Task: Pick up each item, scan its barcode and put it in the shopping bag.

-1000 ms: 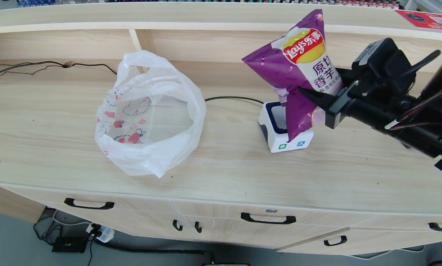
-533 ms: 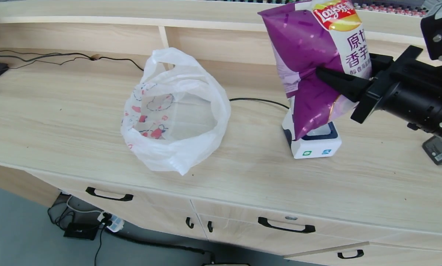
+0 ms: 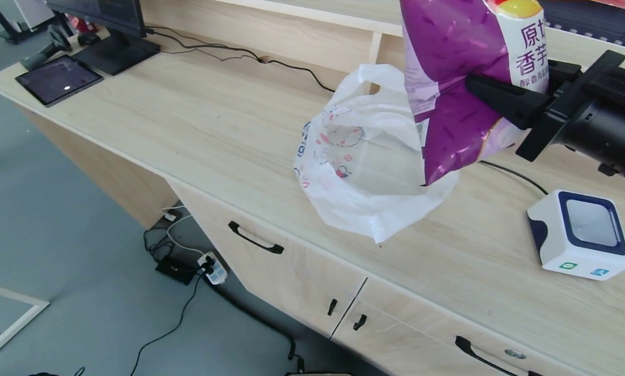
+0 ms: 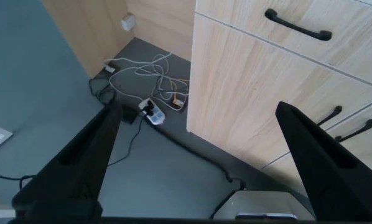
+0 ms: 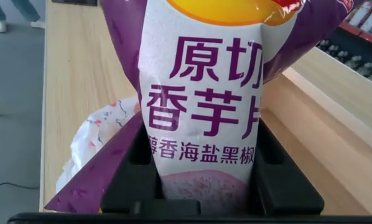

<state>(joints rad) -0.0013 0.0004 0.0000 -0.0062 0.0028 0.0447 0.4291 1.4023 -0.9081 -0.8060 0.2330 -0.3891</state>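
the right gripper [image 3: 479, 89] is clamped on the purple chip bag [image 3: 459, 78], its black fingers pinching the packet across the lower middle so that it hangs upright with the crimped bottom edge pointing down. the right wrist view shows the packet [image 5: 201, 93] wedged between both fingers, front print facing the camera. the packet is held in the air over the far right part of the white shopping bag [image 3: 354, 172], whose mouth lies slumped open and facing up on the wooden surface [image 3: 197, 115]; that placement looks meant for a straight drop into the opening. the scanner [image 3: 579, 235] sits on the surface to the right, well apart from the packet, so the scanning step is probably done and bagging is the step in hand. the thin plastic rim is soft, so the packet's corner could catch it and fold the mouth shut. the left gripper [image 4: 198, 109] hangs with its fingers spread wide and holding nothing, low beside the drawers [image 4: 285, 81], out of the working arm's way.
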